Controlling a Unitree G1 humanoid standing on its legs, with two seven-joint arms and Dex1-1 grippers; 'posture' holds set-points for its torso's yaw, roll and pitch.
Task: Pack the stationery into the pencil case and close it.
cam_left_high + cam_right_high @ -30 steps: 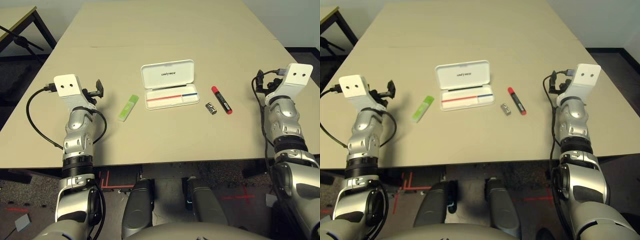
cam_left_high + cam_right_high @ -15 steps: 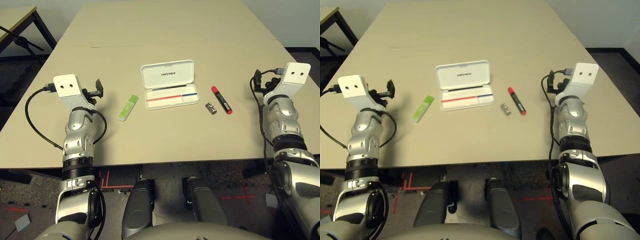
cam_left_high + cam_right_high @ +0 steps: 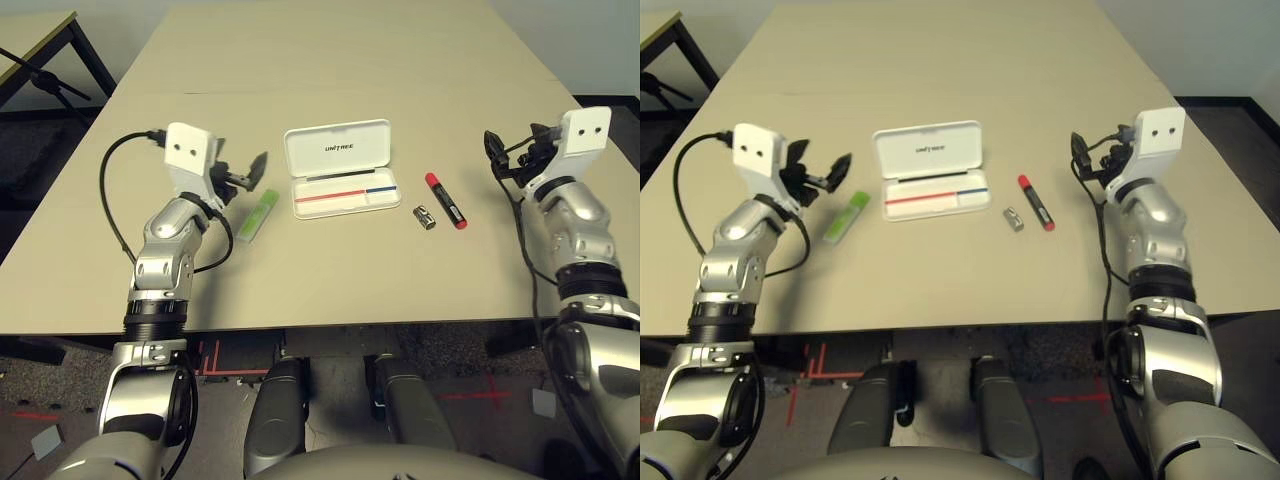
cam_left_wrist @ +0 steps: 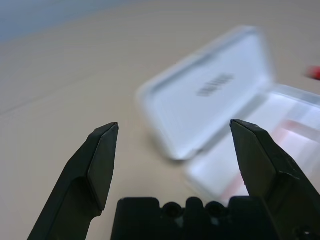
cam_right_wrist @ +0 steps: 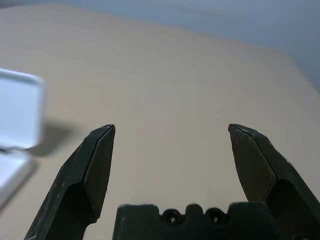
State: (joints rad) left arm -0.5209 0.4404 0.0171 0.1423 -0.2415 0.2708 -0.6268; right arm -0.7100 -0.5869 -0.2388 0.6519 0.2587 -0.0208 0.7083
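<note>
A wide beige wooden counter [image 3: 330, 60] carries a white flat hinged plastic pencil case [image 3: 338, 168], lying open. Left of the case lies a flat light-green rectangular stick [image 3: 257, 214]; right of it, a tiny silver-black cylinder [image 3: 424, 216] and a red marker with black label [image 3: 444, 199]. The left end effector [image 3: 248, 172], beside the stick, and the right end effector [image 3: 497, 152], beyond the marker, both gape wide, empty.

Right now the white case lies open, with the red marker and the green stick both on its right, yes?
Not quite. The white case is open and the red marker lies on its right, but the green stick lies on its left, near the left pincer, as the left eye view shows.
</note>
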